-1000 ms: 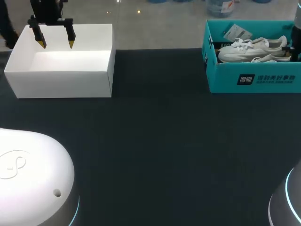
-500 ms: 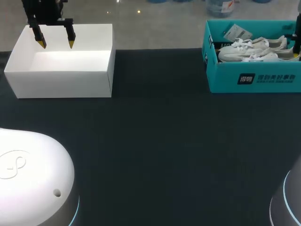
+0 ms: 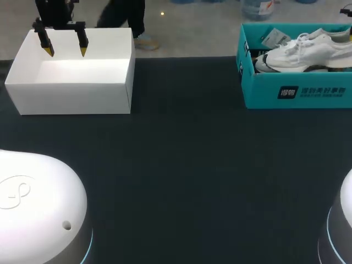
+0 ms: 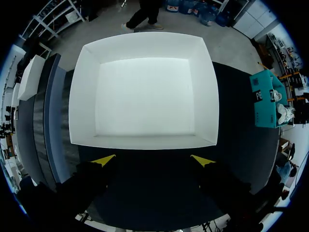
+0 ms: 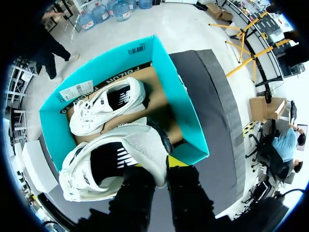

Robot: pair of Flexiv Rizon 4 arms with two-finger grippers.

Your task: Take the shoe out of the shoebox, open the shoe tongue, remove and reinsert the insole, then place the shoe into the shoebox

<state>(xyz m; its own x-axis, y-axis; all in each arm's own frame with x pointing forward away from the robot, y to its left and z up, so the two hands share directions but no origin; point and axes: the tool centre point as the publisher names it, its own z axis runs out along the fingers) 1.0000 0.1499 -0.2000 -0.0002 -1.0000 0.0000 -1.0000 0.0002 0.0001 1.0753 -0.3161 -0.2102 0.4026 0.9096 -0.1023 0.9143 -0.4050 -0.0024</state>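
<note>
A white sneaker (image 3: pixel 300 52) hangs tilted above the teal shoebox (image 3: pixel 297 91) at the table's far right, toe lower than heel. My right gripper (image 5: pixel 161 166) is shut on the heel collar of this sneaker (image 5: pixel 111 164), one finger inside the opening and one outside. A second white sneaker (image 5: pixel 106 108) lies on the cardboard floor of the shoebox (image 5: pixel 181 106) beneath it. In the head view the right gripper is past the edge. My left gripper (image 3: pixel 65 50) hangs open over the near side of a white box (image 3: pixel 71 82), and nothing is between the fingers of this gripper (image 4: pixel 153 160).
The white box (image 4: pixel 145 92) at the far left has nothing in it. A paper tag (image 5: pixel 77 89) lies at the shoebox's far end. Dark cloth (image 3: pixel 187 165) covers the table between the two boxes. The two arm bases fill the near corners.
The right gripper has lifted one sneaker up from the shoebox, so it now stands higher and tilted. The left gripper has stayed over the white box.
</note>
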